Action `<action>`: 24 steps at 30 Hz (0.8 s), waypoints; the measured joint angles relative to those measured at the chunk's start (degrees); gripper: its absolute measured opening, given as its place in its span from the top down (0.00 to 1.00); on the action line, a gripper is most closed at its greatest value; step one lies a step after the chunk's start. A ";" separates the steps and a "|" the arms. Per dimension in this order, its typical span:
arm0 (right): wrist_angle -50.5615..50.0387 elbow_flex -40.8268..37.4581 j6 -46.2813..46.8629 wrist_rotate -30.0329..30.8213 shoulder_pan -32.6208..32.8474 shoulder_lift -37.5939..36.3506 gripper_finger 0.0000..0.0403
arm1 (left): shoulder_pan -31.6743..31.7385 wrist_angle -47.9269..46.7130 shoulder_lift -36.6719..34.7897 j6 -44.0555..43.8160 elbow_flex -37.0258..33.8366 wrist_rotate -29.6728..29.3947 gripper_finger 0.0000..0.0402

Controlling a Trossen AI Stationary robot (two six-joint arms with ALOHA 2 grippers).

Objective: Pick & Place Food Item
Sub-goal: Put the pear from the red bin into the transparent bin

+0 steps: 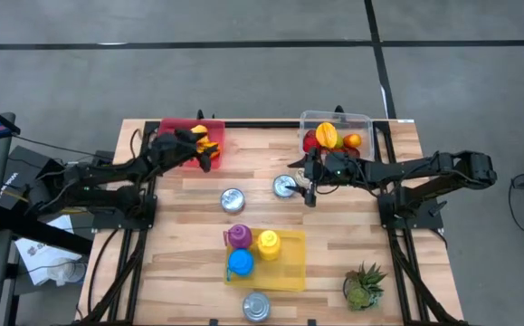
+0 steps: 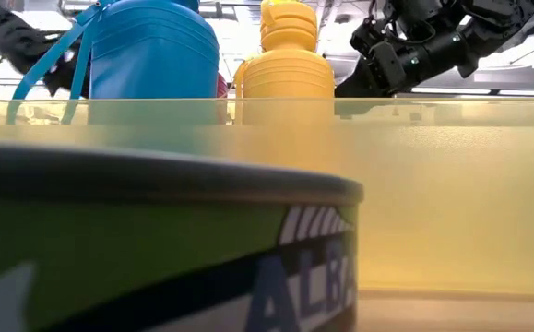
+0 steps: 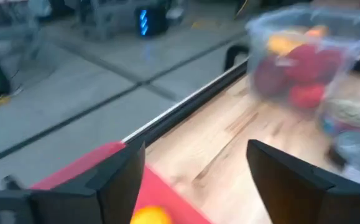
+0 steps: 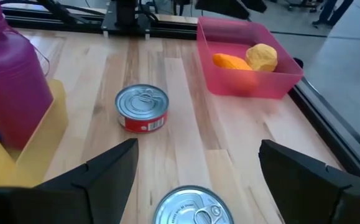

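A red bin (image 1: 192,140) at the table's far left holds yellow and orange food pieces (image 4: 245,59). A clear tub (image 1: 336,134) at the far right holds red, orange and yellow fruit (image 3: 304,65). My left gripper (image 3: 195,155) hovers open and empty over the red bin's right part (image 1: 205,154), with a yellow piece (image 3: 150,216) just below it. My right gripper (image 4: 198,152) is open and empty in front of the clear tub (image 1: 310,188), its fingers well above a silver-topped can (image 4: 192,208) without touching it.
A second can (image 1: 233,200) stands mid-table, a third (image 1: 256,306) at the near edge. A yellow tray (image 1: 289,272) holds purple (image 1: 238,236), yellow (image 1: 268,243) and blue (image 1: 241,263) bottles. A small potted plant (image 1: 364,285) sits near right.
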 joint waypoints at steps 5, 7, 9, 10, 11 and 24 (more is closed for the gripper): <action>-0.10 0.00 -0.58 -0.17 -0.34 0.00 0.20 | 3.96 -14.98 8.77 1.50 9.86 -4.58 0.23; -0.53 0.00 -1.03 -0.27 -0.33 0.00 0.20 | 5.60 -17.23 12.72 2.16 13.47 -6.43 0.22; -1.57 0.00 -1.28 -0.38 -0.30 0.00 0.20 | 7.50 -20.36 16.02 2.63 17.06 -7.63 0.21; -2.26 0.00 -1.32 -0.39 -0.30 0.00 0.20 | 8.50 -22.52 17.48 2.46 18.97 -7.81 0.21; -2.93 0.00 -1.32 -0.40 -0.30 0.00 0.20 | 9.52 -25.18 18.94 1.99 21.06 -8.00 0.21; -7.82 0.00 0.10 -3.37 -0.13 0.00 0.20 | 14.90 -53.64 32.95 -2.17 38.06 -2.91 0.21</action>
